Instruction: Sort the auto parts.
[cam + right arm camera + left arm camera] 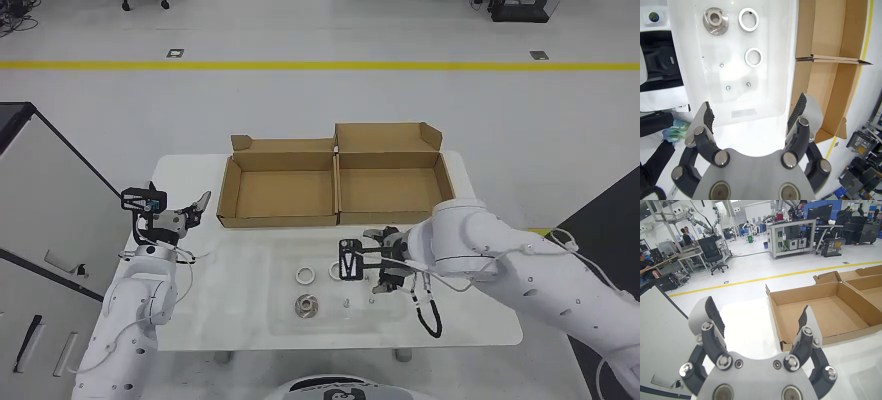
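A shallow white tray (772, 85) on the table holds the parts: a metal flange (715, 20), two metal rings (748, 20) (753, 57), a nut (721, 65) and two small bolts (728, 87) (748, 84). From above, the flange (306, 306) and rings (303, 273) (331, 270) lie mid-table. My right gripper (755, 100) hovers open above the tray's edge with nothing between its fingers; its place in the top view is (344, 258). My left gripper (757, 306) is open and empty, raised over the table's left side (198, 210), beside the left box.
Two open, empty cardboard boxes (280, 193) (390, 185) stand side by side at the back of the white table (230, 300). The left box (848, 294) is just to the right of my left gripper. A grey panel (50, 200) borders the table's left side.
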{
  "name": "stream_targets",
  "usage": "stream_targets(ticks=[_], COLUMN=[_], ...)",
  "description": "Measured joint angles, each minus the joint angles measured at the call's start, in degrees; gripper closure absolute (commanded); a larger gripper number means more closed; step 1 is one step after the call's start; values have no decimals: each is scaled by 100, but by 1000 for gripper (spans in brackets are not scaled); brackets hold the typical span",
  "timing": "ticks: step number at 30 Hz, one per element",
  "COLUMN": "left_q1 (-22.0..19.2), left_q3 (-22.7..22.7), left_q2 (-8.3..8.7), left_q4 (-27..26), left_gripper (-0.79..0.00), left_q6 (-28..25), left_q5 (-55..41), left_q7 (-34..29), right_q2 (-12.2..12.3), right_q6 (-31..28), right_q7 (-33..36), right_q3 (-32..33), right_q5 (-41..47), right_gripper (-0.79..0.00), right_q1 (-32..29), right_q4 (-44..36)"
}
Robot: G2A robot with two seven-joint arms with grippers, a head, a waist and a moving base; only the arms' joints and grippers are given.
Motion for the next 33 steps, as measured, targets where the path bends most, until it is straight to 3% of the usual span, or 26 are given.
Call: stream_targets(ticks=[8,15,18,20,24,30,33], left_q1=[0,0,0,0,0,0,0], left_q3=[0,0,0,0,0,0,0], left_q2=[0,0,0,0,0,0,0], left_q4=[0,0,0,0,0,0,0], left_gripper=[-785,-785,-785,-785,-785,-785,-785], left_q6=[0,0,0,0,0,0,0], left_q5=[0,0,0,0,0,0,0], left_q7=[0,0,0,0,0,0,0], right_q2=[-43,-121,-169,-206,-276,-382,-432], right_q6=[249,130,78,50,8,26,26], right_q7=[248,129,76,49,7,25,25], right_q3=[-1084,-1775,-1971,-2087,-2272,-2281,-2281], right_q5=[636,875,937,963,1001,954,906], right_gripper=[-785,-785,-699,-594,-560,-394,-385], right_q1=[881,1392,1533,1602,1665,1509,1448], right_q4=[256,590,702,756,853,967,1041])
